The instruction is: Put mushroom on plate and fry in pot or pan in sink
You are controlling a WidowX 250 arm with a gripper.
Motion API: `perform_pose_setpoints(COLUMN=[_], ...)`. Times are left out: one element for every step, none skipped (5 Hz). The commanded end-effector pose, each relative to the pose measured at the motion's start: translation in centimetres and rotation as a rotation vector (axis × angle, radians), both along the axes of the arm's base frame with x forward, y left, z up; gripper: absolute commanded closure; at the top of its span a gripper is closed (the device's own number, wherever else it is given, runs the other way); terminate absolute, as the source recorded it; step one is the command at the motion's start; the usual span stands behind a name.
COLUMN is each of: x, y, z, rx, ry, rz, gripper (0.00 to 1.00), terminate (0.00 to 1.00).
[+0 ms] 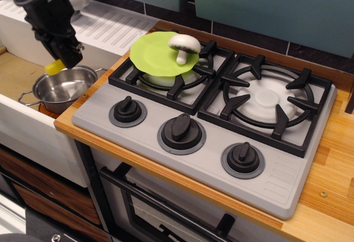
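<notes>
The grey-white mushroom (184, 45) stands on the lime-green plate (154, 54), which rests on the left burner. The steel pot (63, 90) sits in the sink (15, 76) beside the counter edge and looks empty inside. My black gripper (62, 58) hangs just above the pot's far rim. It is shut on the yellow fry (54, 67), whose end sticks out below the fingers, close over the rim. I cannot tell whether the fry touches the rim.
A grey stove top (138, 126) with three black knobs (181, 130) and two black burner grates (265, 101) fills the wooden counter (332, 198). The sink's ribbed white drainboard (110, 26) lies behind the pot.
</notes>
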State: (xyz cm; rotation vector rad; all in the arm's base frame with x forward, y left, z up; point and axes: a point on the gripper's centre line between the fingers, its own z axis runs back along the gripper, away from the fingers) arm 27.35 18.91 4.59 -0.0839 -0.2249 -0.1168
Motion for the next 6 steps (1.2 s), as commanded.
perform_pose_setpoints(x=[1.7, 2.3, 2.9, 2.8, 2.2, 1.6], y=[1.6, 2.4, 2.7, 2.6, 1.9, 1.3], z=[-1.2, -1.9, -2.8, -2.6, -1.3, 0.0], rx=[0.015, 0.011, -0.001, 0.017, 0.035, 0.051], ry=[-0.099, -0.117, -0.131, -0.137, -0.112, -0.09], rz=[-0.028, -0.049, -0.054, -0.059, -0.043, -0.036], gripper=[1.0, 1.0, 1.0, 0.0, 0.0, 0.0], terminate=[0.0, 0.0, 0.0, 0.0, 0.0, 0.0])
